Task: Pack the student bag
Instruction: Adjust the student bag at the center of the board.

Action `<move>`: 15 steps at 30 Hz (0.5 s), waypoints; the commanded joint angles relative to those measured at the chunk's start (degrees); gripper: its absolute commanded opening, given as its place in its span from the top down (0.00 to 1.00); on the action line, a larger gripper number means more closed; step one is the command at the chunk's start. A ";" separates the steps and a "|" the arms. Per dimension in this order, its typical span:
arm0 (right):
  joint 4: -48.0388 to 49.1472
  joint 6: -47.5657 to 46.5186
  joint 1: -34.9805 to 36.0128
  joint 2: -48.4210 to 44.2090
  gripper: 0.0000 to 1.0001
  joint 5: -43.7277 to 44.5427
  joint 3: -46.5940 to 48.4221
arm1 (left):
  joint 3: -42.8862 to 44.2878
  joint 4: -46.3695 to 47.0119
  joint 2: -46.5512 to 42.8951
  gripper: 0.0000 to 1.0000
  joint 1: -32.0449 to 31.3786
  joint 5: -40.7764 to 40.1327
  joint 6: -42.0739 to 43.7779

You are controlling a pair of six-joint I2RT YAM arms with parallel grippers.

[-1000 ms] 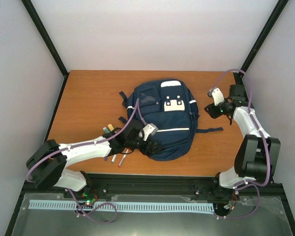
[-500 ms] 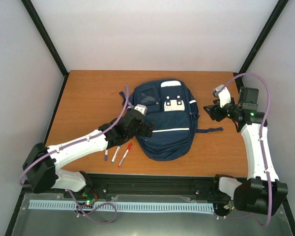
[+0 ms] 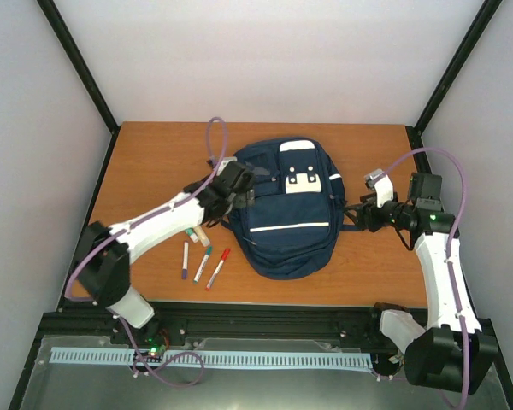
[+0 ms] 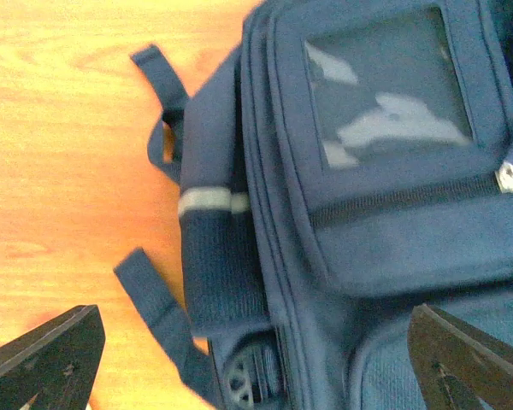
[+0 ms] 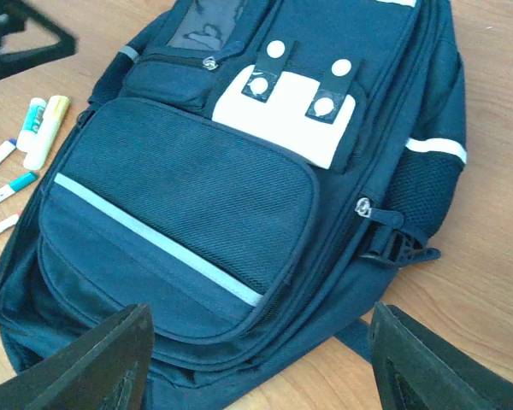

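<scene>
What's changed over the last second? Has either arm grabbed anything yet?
The left gripper swung from the near-left edge of the student bag along its left side to the far-left corner, uncovering the markers on the table. The right gripper came in toward the bag's right side. Both sets of jaws stand open, holding nothing. The bag stayed put, and the markers look unmoved.

left pincer (image 3: 242, 184) spread wide, right pincer (image 3: 360, 215) parted
</scene>
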 commanded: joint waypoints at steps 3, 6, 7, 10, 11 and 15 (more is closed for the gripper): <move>3.05 0.08 -0.17 -2.16 0.29 -3.25 -4.62 | 4.03 -4.67 4.26 0.00 3.32 -8.35 -1.46; 2.81 -1.63 -0.16 -2.76 0.29 -3.91 -6.07 | -0.19 5.23 3.48 0.00 8.81 0.08 -4.28; 2.54 -1.90 -0.16 -2.69 0.29 -4.24 -6.02 | -0.73 8.39 4.20 0.00 10.66 4.79 -4.27; 1.84 -2.90 -0.17 -2.53 0.29 -4.45 -5.37 | 1.29 14.14 9.50 0.00 15.41 18.63 -4.35; 2.24 -2.76 -0.14 -2.75 0.29 -3.77 -5.49 | 3.31 14.89 12.08 0.00 16.38 22.61 -3.74; 3.83 -1.27 -0.17 -4.31 0.00 -1.94 -6.96 | 13.69 11.36 22.58 0.00 17.28 28.90 -1.64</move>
